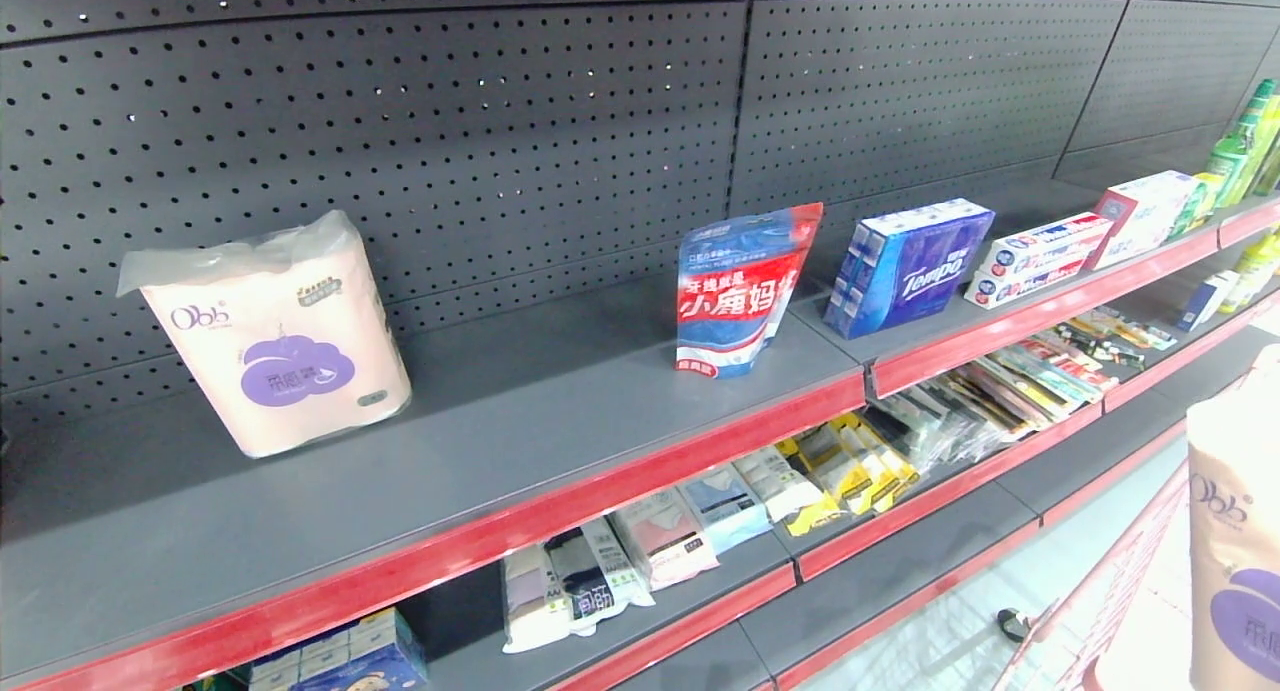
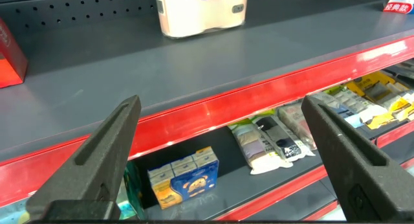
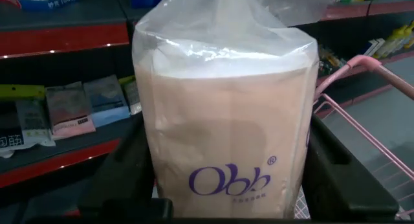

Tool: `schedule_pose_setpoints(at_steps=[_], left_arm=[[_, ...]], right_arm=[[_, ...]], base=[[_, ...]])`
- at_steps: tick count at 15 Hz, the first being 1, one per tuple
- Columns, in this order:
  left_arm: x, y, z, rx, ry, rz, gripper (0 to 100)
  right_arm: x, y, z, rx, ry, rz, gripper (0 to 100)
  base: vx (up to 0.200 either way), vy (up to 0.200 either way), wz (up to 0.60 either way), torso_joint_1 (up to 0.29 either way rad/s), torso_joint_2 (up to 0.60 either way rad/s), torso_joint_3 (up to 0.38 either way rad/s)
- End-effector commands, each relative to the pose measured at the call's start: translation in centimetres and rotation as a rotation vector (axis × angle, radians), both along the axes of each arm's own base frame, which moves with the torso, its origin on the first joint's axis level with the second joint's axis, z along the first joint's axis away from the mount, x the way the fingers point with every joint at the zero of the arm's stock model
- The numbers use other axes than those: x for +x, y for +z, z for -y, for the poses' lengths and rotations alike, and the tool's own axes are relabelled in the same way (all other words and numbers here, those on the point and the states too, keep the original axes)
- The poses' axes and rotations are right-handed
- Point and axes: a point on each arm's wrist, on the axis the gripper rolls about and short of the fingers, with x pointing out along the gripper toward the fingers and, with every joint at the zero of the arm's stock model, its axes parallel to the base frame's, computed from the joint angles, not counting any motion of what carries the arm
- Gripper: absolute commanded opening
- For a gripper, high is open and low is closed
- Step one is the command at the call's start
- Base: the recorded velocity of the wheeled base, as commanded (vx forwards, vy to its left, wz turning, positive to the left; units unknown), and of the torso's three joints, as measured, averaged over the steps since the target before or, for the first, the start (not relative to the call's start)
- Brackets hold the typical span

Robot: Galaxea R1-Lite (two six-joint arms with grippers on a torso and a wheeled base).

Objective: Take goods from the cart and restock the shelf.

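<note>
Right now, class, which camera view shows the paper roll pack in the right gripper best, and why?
The right wrist view: the paper roll pack sits front and centre, logo plain, between the right gripper's fingers. The head view catches just one side of it at the right edge.

Left gripper (image 2: 220, 107): two dark grey, wedge-shaped fingers (image 2: 103, 153), grainy and matt (much like stiff foam). Right gripper (image 3: 229, 179): black, blocky fingers (image 3: 346, 179), smoother-faced.

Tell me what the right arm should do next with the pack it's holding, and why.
Probably carry the paper pack to the top shelf and set it beside the matching pack standing there. The right pincer grips it by the pink cart, and the shelf beside that pack is bare.
</note>
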Motion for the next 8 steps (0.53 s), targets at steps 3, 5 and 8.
schedule_pose_setpoints(at_steps=[3, 5, 8], left_arm=[[0.01, 0.02, 0.0, 0.0, 0.0, 0.001, 100], [0.01, 0.02, 0.0, 0.002, 0.0, 0.001, 100], [0.01, 0.01, 0.0, 0.0, 0.0, -0.001, 100]], right_arm=[[0.07, -0.05, 0.0, -0.008, 0.001, -0.005, 0], [0.05, -0.09, 0.0, -0.015, 0.002, -0.005, 0], [0.07, -0.1, -0.01, -0.017, 0.004, -0.007, 0]], base=[[0.0, 0.0, 0.0, 0.0, 0.0, 0.0], [0.0, 0.0, 0.0, 0.0, 0.0, 0.0], [0.0, 0.0, 0.0, 0.028, -0.06, -0.035]])
